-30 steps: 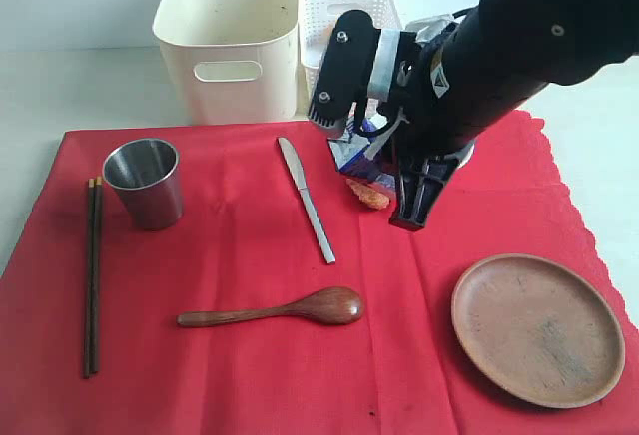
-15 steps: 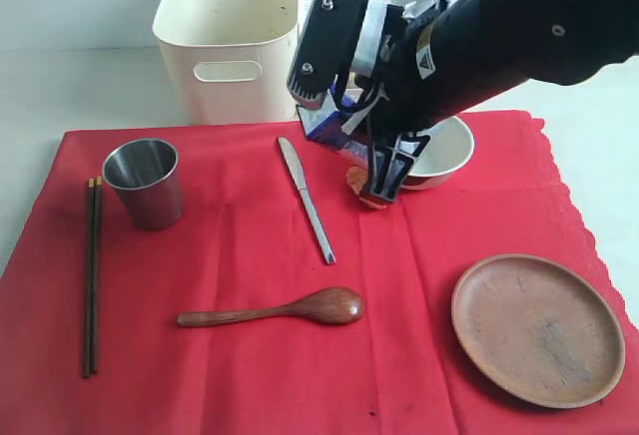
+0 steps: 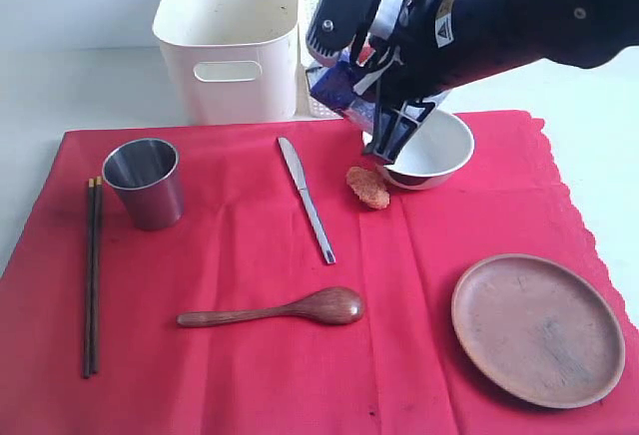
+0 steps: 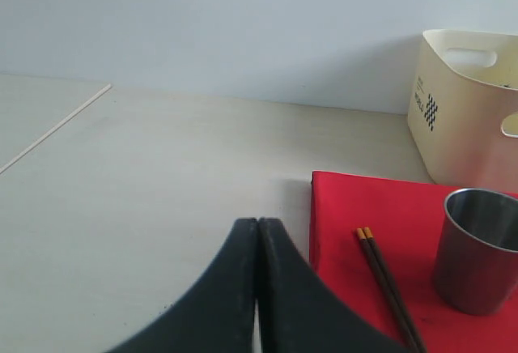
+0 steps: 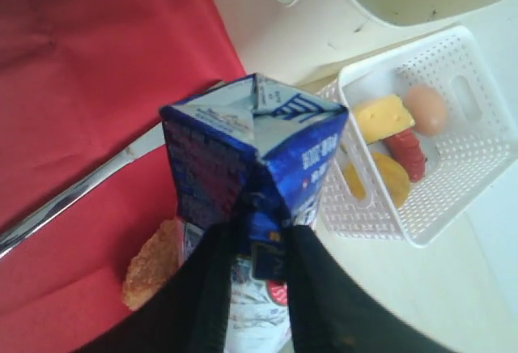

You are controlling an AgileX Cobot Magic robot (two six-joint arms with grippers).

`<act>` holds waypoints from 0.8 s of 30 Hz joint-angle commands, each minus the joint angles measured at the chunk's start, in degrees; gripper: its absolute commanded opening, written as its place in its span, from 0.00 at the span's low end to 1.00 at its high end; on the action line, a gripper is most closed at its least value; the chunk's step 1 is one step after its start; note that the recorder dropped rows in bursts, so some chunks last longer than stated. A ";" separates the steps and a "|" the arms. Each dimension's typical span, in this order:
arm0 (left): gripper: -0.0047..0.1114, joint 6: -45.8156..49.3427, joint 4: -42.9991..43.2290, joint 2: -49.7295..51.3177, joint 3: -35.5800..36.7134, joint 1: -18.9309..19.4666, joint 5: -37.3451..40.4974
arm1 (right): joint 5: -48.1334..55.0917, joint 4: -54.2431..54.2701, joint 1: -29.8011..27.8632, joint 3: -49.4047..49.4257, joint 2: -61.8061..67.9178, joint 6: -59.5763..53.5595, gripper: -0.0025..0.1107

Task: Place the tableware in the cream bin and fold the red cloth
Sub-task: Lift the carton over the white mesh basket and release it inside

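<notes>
The red cloth [image 3: 240,375] lies flat, scalloped along its right edge. A wooden plate [image 3: 539,330], spoon [image 3: 275,310], chopsticks [image 3: 92,275], knife [image 3: 307,201], steel cup [image 3: 145,184] and bowl [image 3: 444,156] sit well apart on it. Behind stands the open-topped cream bin [image 3: 250,101]. The right claw [image 5: 257,244] hangs above the bowl's edge, pinching a blue carton [image 5: 251,150]. The left claw [image 4: 257,225] is closed and empty, over bare table beside the cloth's corner.
</notes>
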 commanded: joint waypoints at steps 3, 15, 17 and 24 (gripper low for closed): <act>0.05 -0.05 -0.40 -0.11 -0.01 -0.42 -0.08 | -8.07 -0.02 -3.17 -0.77 -0.63 0.46 0.02; 0.05 -0.05 -0.40 -0.11 -0.01 -0.42 -0.08 | -13.26 2.14 -9.39 -13.84 11.48 0.46 0.02; 0.05 -0.05 -0.40 -0.11 -0.01 -0.42 -0.08 | -14.82 3.52 -10.69 -18.47 16.20 0.46 0.02; 0.05 -0.05 -0.40 -0.11 -0.01 -0.42 -0.08 | -15.74 8.86 -13.67 -31.80 28.28 0.35 0.02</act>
